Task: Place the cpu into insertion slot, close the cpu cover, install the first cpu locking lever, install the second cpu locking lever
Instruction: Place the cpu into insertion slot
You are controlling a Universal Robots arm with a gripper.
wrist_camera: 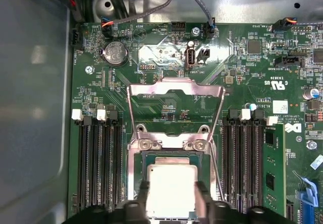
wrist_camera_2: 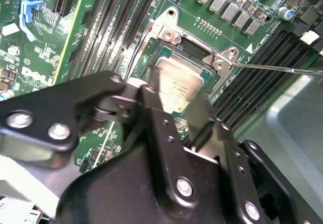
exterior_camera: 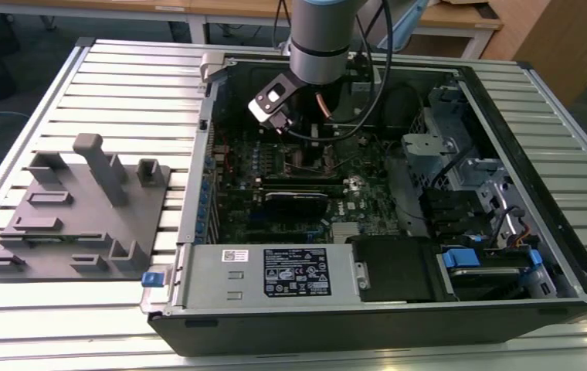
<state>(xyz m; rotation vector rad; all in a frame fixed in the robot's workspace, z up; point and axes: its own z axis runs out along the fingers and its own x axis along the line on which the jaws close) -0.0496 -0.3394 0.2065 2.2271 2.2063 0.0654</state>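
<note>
one tool (wrist_camera: pixel 173 187) above cpu (wrist_camera: pixel 171 176) at insertion slot (wrist_camera: pixel 135 178) | cpu cover (wrist_camera: pixel 146 89) raised | cpu edge hidden behind tool

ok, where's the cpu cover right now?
In the first wrist view the cpu cover is flipped open, hinged at the socket edge just past the cpu, with memory slots on either side.

Matt metal cpu (wrist_camera: pixel 171 183), shiny metal cpu cover (wrist_camera: pixel 174 86)

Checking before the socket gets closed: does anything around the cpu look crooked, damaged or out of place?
Nothing stands out. The cpu lies square in the insertion slot, not held by the gripper. The cpu cover stands open and looks unbent.
</note>
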